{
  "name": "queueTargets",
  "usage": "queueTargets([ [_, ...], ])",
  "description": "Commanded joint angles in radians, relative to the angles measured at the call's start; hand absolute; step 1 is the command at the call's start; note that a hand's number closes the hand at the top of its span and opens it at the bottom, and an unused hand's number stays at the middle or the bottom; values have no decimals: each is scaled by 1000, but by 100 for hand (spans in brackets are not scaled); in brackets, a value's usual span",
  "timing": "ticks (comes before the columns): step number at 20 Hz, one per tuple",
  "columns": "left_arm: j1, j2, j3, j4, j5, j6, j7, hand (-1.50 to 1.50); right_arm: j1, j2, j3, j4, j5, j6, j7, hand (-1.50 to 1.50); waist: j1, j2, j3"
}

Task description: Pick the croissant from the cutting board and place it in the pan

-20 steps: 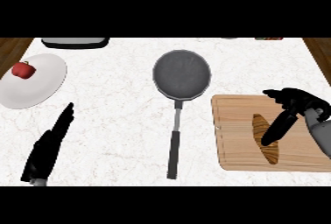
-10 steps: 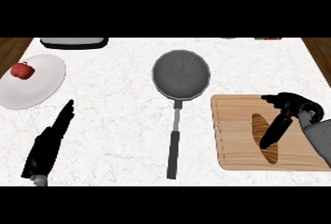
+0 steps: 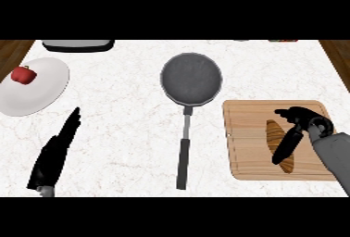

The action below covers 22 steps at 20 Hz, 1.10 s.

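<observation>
Croissant [image 3: 275,134] on cutting board [image 3: 246,139], partly under rt hand [image 3: 304,120].

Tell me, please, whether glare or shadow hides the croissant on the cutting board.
Head view: even light, no glare on the light wooden cutting board; the long brown croissant is partly covered only by the black right hand, its fingers stretched over it.

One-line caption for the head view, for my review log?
Right hand over the croissant on the cutting board; the pan beside it holds nothing.
</observation>
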Motion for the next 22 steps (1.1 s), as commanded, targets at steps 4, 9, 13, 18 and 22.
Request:
queueTargets([
  [4, 15, -12, 27, -11, -19, -20, -1, 0, 48, 59, -8, 65, 115, 9, -3, -150, 1, 0, 0],
  [9, -27, -62, 7, 22, -75, -11, 7, 0, 1, 156, -40, 129, 201, -37, -57, 150, 2, 1, 0],
  [13, 85, -66, 16, -50, -65, -28, -36, 0, 73, 120, -125, 27, 162, -15, -62, 150, -1, -1, 0],
  [18, 37, -36, 56, -44, -47, -71, 5, 0, 50, 172, -156, 119, 174, -16, -110, 150, 3, 0, 0],
  [22, 4, -37, 76, -51, -32, -89, 27, 0, 81, 210, -139, 139, 258, -94, -177, 150, 5, 1, 0],
])
